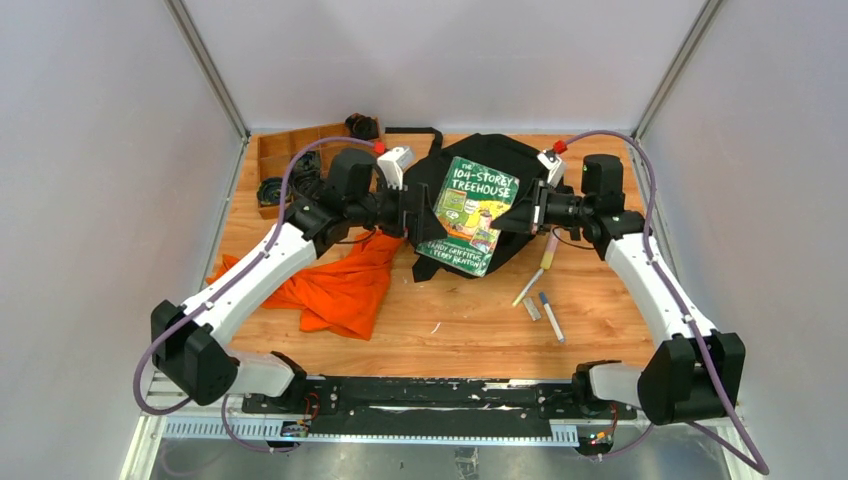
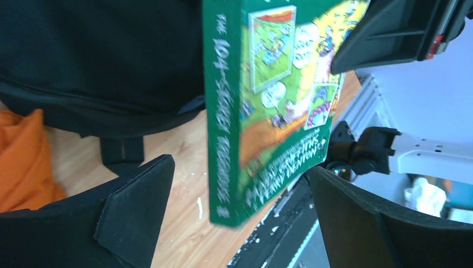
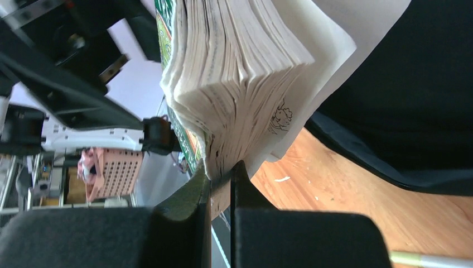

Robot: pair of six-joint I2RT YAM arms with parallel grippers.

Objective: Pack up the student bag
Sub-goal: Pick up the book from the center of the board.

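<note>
Green book [image 1: 476, 212] cover reads "The 104-Storey Treehouse".

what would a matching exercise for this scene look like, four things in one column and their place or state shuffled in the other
Things:
1. orange cloth
2. book
3. pens
4. left gripper

Place or state:
a. pinched by the right gripper, over the student bag
b. open wide
c. lying on the table, right of the bag
d. crumpled on the table, left of the bag

Pairs: 1-d, 2-a, 3-c, 4-b
</note>
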